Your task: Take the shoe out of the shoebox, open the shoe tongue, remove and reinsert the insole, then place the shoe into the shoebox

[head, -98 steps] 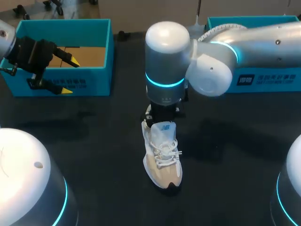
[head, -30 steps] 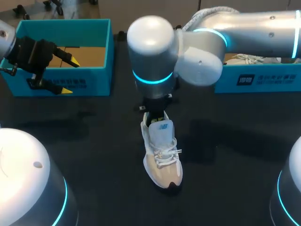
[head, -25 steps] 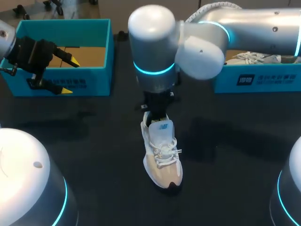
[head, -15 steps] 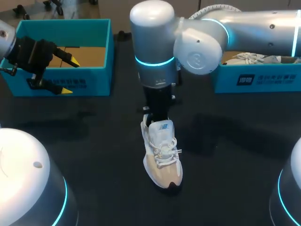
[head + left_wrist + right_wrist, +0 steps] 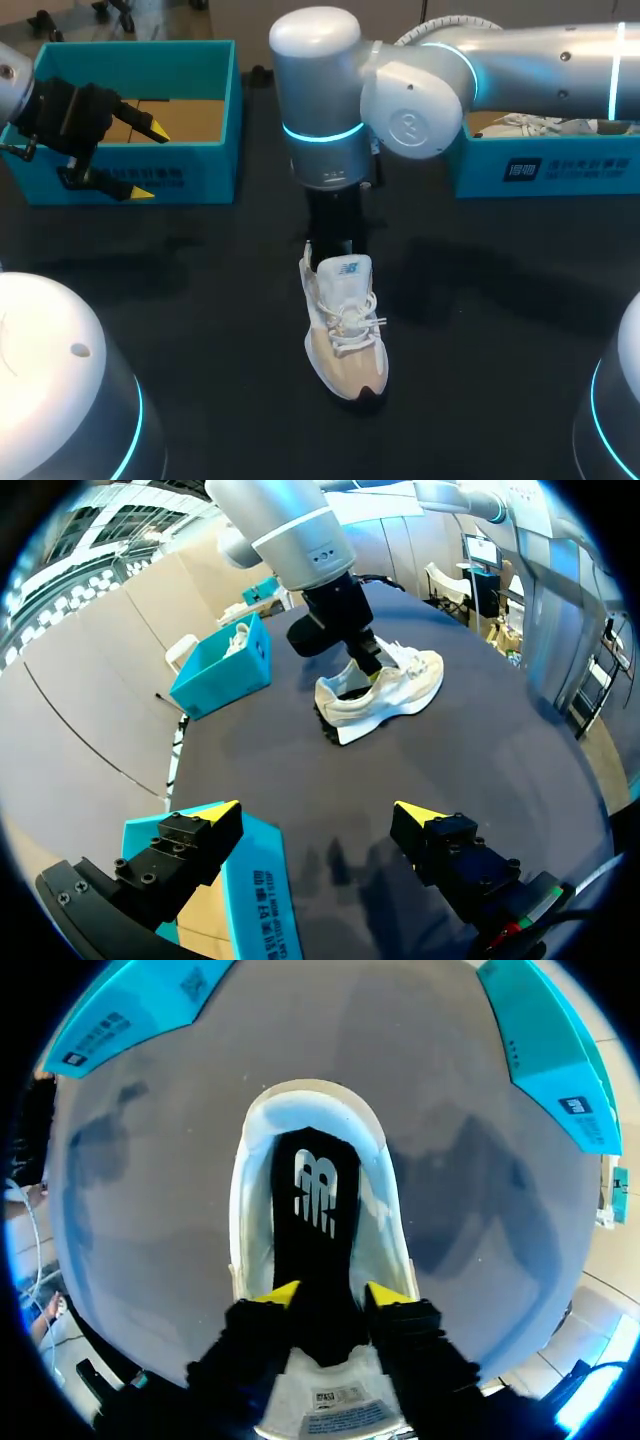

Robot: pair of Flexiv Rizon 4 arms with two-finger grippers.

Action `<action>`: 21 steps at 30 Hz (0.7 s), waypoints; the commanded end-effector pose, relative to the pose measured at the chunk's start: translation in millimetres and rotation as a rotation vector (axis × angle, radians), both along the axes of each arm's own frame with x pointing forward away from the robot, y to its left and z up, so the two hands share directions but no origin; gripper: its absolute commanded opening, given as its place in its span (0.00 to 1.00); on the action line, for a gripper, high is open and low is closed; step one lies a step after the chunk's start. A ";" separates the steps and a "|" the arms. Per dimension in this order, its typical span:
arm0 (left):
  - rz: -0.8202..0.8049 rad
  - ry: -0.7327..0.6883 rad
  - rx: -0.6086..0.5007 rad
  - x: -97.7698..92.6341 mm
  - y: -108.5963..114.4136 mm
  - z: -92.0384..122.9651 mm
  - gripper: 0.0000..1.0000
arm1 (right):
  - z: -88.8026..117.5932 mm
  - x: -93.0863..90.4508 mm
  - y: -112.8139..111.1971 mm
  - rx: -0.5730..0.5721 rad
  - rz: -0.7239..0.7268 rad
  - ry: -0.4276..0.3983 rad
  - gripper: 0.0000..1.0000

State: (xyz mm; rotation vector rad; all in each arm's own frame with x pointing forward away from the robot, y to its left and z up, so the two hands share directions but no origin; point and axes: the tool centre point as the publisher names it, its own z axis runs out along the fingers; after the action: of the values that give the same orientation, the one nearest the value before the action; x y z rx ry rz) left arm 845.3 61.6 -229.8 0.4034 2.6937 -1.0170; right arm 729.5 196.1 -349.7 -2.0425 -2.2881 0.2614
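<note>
Currently the right gripper [image 5: 330, 1295] is partly open around the black insole [image 5: 315, 1230] inside the white shoe [image 5: 345, 340], which is standing on the tabletop [image 5: 200, 300]. The left gripper [image 5: 315, 812] is hanging wide open over the shoebox [image 5: 255, 910].

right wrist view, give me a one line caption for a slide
Yellow-tipped right gripper partly open around the black insole with a white logo, inside the white sneaker on the dark table.
</note>
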 end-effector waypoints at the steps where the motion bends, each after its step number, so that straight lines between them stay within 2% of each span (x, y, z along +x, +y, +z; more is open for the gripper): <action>1: -0.001 0.001 0.004 0.0 0.3 0.4 1.00 | 0.1 -0.8 1.0 0.001 0.002 -0.002 1.00; 8: -0.001 0.001 0.004 0.0 0.3 0.4 1.00 | -1.5 -1.0 1.8 0.005 0.002 -0.002 1.00; 15: -0.001 0.001 0.004 0.0 0.3 0.4 1.00 | 10.2 1.0 -0.5 -0.012 0.000 -0.027 1.00; 21: -0.001 0.001 0.004 0.0 0.3 0.4 1.00 | -2.5 0.9 -0.2 0.003 0.006 0.013 1.00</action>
State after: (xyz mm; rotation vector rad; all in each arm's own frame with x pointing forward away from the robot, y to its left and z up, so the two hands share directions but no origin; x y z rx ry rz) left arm 845.3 61.6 -229.8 0.4033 2.6937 -1.0170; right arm 727.8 196.6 -342.8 -2.0363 -2.2960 0.2713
